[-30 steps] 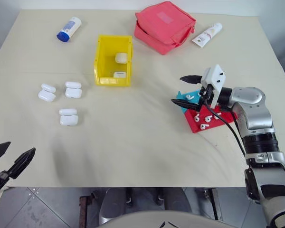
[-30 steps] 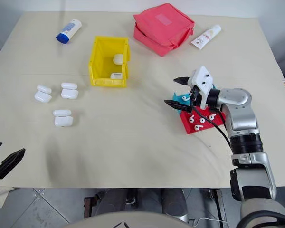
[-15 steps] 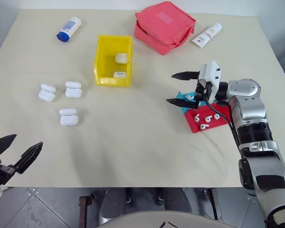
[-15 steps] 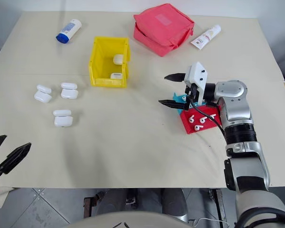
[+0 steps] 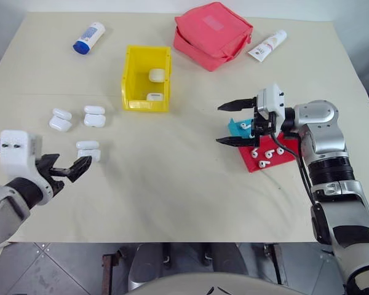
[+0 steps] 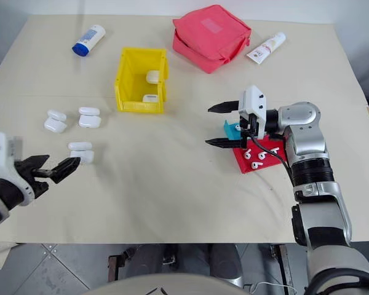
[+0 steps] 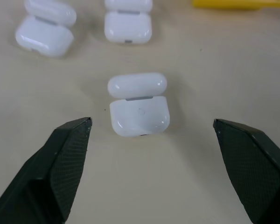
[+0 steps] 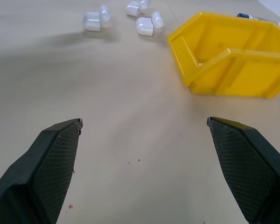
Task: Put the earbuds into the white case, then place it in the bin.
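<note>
Three open white cases lie at the table's left; the nearest white case [image 5: 88,150] [image 7: 139,105] sits just ahead of my open, empty left gripper [image 5: 67,166] [image 7: 151,123], lid up. Several earbuds [image 5: 264,153] lie on a red tray [image 5: 281,157], and another lies on a teal tray [image 5: 235,127] beside it. My right gripper [image 5: 220,124] [image 8: 144,122] hovers open and empty over these trays, pointing left. The yellow bin [image 5: 129,77] [image 8: 233,70] stands mid-table at the back with two white cases [image 5: 157,75] inside.
A red zip pouch [image 5: 213,27] lies behind the bin to the right. A white tube [image 5: 268,45] is beside it and a blue-capped bottle [image 5: 89,38] sits at the back left. The two other open cases [image 5: 61,119] [image 5: 94,115] lie beyond the nearest one.
My left arm has come up from the table's front-left edge and moved in toward the nearest case. The right gripper has turned a little, its fingers now pointing more squarely left.
</note>
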### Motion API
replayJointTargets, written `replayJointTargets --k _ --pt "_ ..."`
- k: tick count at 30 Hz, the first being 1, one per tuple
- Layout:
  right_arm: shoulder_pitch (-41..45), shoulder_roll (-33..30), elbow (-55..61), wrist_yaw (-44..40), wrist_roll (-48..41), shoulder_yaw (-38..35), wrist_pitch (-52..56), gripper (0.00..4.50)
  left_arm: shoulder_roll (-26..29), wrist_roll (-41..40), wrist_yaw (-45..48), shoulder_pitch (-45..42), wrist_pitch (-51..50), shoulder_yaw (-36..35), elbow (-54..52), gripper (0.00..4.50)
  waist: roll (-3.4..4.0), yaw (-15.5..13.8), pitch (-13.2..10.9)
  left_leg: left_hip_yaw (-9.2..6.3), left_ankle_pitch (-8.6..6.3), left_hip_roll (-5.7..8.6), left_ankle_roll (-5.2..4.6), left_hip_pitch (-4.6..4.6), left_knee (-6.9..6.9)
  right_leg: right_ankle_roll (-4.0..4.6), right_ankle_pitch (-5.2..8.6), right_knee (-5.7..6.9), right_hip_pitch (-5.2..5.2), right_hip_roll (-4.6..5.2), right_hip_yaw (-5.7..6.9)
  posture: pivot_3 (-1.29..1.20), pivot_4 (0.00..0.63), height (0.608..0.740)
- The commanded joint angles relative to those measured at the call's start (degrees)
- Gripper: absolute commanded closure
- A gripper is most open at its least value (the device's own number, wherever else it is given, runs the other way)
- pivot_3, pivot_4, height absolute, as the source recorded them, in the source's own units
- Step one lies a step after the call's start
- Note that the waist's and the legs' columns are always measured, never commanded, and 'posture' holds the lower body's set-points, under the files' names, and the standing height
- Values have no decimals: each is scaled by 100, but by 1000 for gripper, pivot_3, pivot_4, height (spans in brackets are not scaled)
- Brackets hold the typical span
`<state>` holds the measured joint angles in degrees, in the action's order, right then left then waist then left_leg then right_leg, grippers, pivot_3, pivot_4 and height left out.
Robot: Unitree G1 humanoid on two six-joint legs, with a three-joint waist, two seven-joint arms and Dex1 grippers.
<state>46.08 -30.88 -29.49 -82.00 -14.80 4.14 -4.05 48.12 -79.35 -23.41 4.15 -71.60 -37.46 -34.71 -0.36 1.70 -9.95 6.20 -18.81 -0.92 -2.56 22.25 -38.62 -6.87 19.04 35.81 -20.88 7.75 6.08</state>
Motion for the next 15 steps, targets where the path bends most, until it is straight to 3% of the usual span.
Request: replayJointTargets --k 1,8,15 --pt "105 -16 77 -15 -36 -45 -74 0 382 -1344 -1541 -234 233 549 511 71 1 6 -1 -13 -1 0 2 0 -4 0 0 -1 7 0 -2 0 150 740" --pt "30 -50 214 -13 -31 -37 -17 0 1492 -3142 -3226 -1244 1109 2141 1346 71 16 -11 -10 -84 -7 13 11 4 -34 5 3 0 40 -10 -19 0 150 740" --pt "-101 -105 389 25 -28 -42 33 0 1954 -3365 -3222 -1763 1159 2869 1895 71 24 -11 -15 -83 -6 18 11 7 -33 5 3 -3 40 -51 -14 0 150 740"
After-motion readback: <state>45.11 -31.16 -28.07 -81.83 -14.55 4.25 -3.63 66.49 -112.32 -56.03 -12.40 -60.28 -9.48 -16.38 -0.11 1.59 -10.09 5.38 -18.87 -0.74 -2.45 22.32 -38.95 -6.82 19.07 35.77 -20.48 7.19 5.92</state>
